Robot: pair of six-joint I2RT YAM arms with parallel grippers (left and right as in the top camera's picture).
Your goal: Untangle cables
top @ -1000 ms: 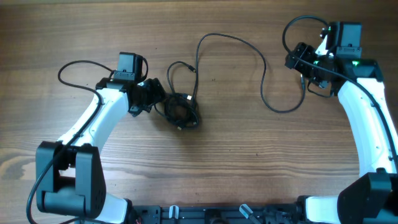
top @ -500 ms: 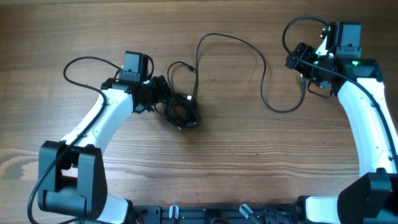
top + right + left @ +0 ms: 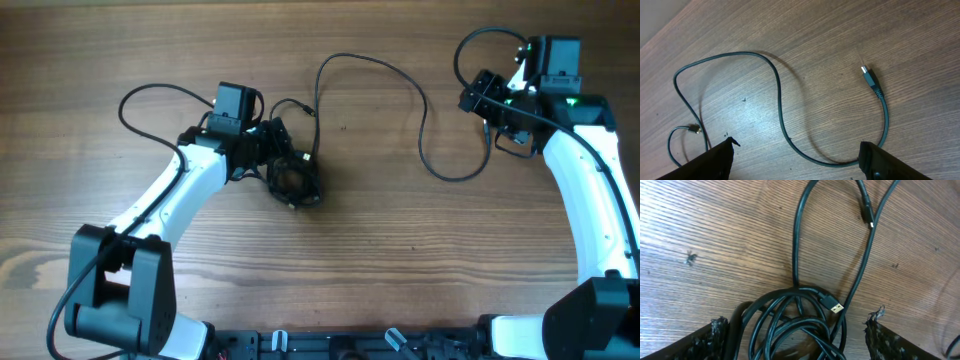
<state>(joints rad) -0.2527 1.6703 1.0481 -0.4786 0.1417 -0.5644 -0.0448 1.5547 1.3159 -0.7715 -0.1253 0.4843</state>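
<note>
The cables show as a dense black tangle [image 3: 293,180] left of the table's middle, plus one long cord [image 3: 424,110] arching from it toward the right. My left gripper [image 3: 277,150] is open at the tangle's upper left. In the left wrist view its fingers [image 3: 705,340] straddle the coiled tangle [image 3: 790,327], where a USB plug [image 3: 832,304] lies on top and another plug [image 3: 866,215] sits farther out. My right gripper [image 3: 484,102] hovers open at the far right. Between its fingertips [image 3: 890,162] lies the long cord's curve [image 3: 835,161], its plug [image 3: 870,77] just beyond.
The wooden table [image 3: 380,250] carries both arms. The left arm's own thick cable [image 3: 150,92] loops behind it, and the right arm's cable [image 3: 478,38] arcs at the back right. Arm bases stand along the front edge [image 3: 330,345].
My left arm has moved right, bringing its open gripper up onto the tangle. The right arm and the long cord have not moved.
</note>
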